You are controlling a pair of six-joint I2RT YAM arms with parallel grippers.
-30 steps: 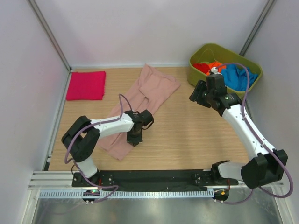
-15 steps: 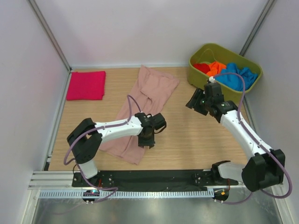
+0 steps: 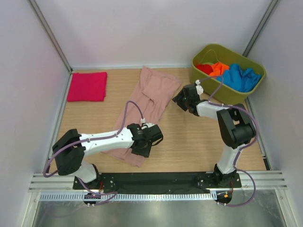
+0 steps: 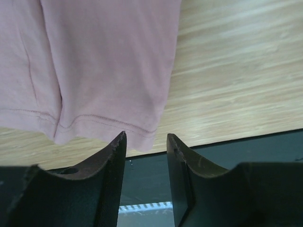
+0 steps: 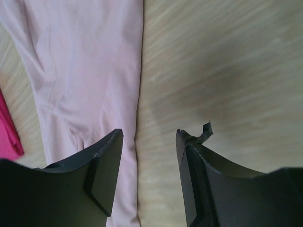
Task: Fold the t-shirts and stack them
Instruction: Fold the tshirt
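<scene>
Magenta t-shirt (image 3: 87,86) folded far left. Dusty-pink t-shirt (image 3: 154,90) flat on the surface (image 3: 199,137). My left tool (image 4: 146,138) parted, empty, at near hem. Right tool (image 5: 149,135) parted beside its edge. Risk: I pinch one layer, fold skews.

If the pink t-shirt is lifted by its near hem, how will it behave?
Probably floppy: the pink t-shirt lies flat with soft creases, so the rest would likely hang and drag. It looks thin, so probably light. Folded layers may slip apart.
</scene>
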